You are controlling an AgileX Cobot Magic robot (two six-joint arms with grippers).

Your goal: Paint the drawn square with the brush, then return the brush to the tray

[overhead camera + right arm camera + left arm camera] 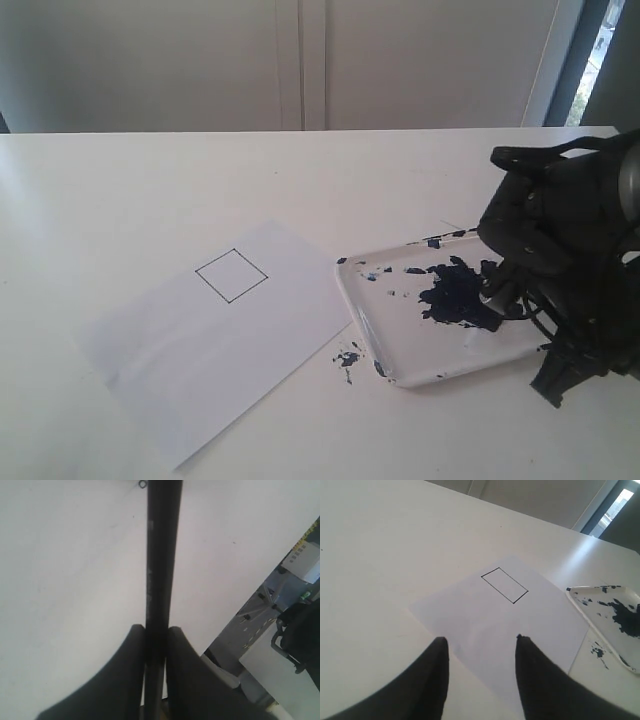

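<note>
**Right hand clamped on brush over the tray**

With the right hand [156,630], pinches the brush [161,555] by its thin black handle, fingers [185,650] drawn almost together with only the stick between them. Hangs low over the right part of the tray [356,310], right at the dark blue paint puddle [455,295]; cannot make out the brush tip there against the dark arm.

With the left hand [481,640], holds nothing, fingers [440,655] spread well apart, above the near edge of the paper sheet [230,360].

Past the hands, shows blue splatters [347,358] on the desk [150,180], just beside the tray's near left corner, between tray and paper. Farther left, finds the paper lying flat and skewed to the desk's edge. On the sheet's far half, carries the drawn square [232,275]: thin black outline, tilted, plain white inside, well apart from tray and brush. Farthest back, ends in bare desk and a pale wall.
</note>
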